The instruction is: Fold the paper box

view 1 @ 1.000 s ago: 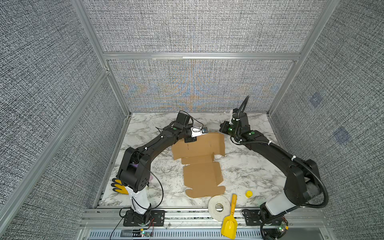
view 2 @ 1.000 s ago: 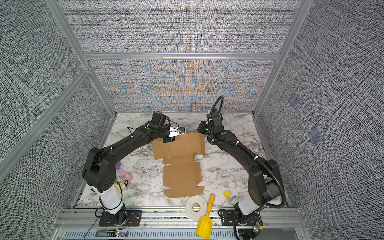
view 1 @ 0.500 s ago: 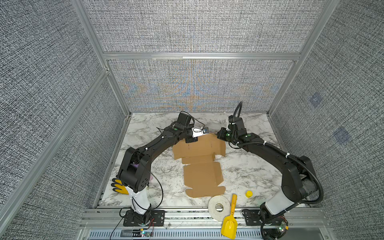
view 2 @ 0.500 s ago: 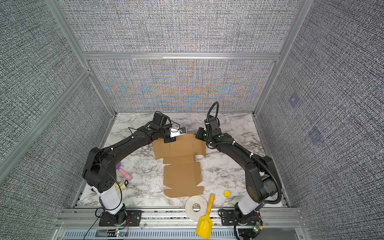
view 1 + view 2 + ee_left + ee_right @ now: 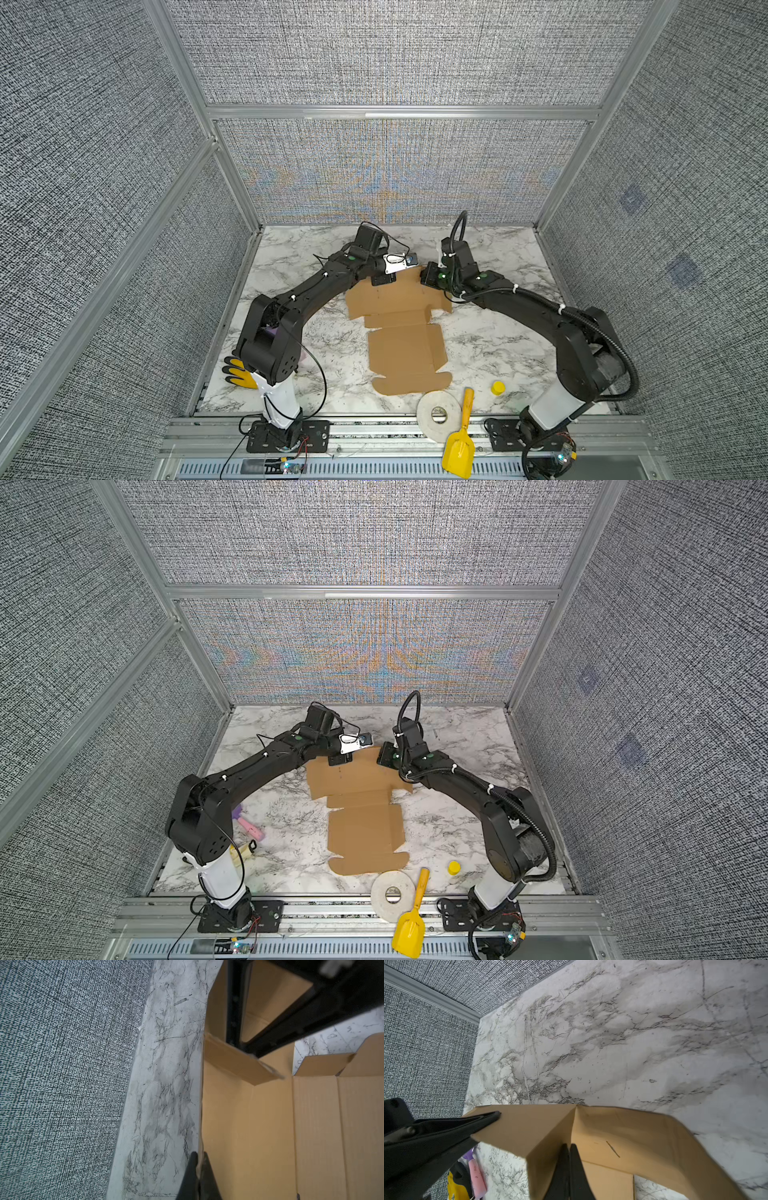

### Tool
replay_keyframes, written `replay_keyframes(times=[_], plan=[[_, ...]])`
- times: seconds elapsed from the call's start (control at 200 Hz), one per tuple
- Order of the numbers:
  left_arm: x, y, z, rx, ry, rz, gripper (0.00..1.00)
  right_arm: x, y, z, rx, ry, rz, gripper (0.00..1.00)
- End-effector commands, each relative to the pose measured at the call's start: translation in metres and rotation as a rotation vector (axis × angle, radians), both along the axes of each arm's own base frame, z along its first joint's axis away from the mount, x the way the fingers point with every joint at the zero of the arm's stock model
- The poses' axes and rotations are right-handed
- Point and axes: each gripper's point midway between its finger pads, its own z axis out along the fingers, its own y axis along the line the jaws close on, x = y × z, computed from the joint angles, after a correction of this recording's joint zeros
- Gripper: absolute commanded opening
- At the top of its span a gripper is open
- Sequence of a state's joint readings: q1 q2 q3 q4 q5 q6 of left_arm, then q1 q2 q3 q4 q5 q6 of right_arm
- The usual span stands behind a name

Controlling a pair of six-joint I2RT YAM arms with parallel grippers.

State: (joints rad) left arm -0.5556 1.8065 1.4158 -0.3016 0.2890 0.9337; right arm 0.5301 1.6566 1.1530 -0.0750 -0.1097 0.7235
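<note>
- The paper box (image 5: 405, 332) is lying mostly flat as a cut sheet in the middle of the desk (image 5: 490, 345), running near to far, with only its far strip rising off the marble
- The left pincer (image 5: 198, 1167) is clamping the far edge of that raised strip, the thin board sitting between its fingers
- The right pincer (image 5: 569, 1159) is showing its fingers pressed together at the far right corner of the sheet; whether any board is caught between them I cannot tell
- The sheet is looking light and thin yet stiff across its flutes, so it is likely bending cleanly only along the scored lines
- A pinch on a flap edge close to a crease is seeming the safest hold, since a mid-panel hold is risking a buckle and the smooth desk is letting the sheet slide
- Both top views are giving the full outline, near flaps lying flat, but are hiding the fingertips under the wrists
- The left wrist view is revealing the actual bite on the edge
- The right wrist view is revealing the raised strip bending at a crease
</note>
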Motion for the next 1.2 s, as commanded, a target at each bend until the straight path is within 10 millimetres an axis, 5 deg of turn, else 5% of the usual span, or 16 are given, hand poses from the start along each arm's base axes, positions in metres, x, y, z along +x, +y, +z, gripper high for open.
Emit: replay_keyframes(times=[0.0, 0.415, 1.196], plan=[[-0.001, -0.006, 0.004, -0.033, 0.006, -0.012, 0.01, 0.005, 0.016, 0.013, 0.11, -0.038, 0.015, 0.05], [-0.008, -0.01, 0.007, -0.057, 0.028, -0.033, 0.01, 0.015, 0.024, 0.034, 0.28, -0.201, 0.006, 0.05], [-0.007, -0.01, 0.002, -0.022, -0.003, -0.045, 0.01, 0.027, 0.028, 0.031, 0.305, -0.224, -0.011, 0.05]])
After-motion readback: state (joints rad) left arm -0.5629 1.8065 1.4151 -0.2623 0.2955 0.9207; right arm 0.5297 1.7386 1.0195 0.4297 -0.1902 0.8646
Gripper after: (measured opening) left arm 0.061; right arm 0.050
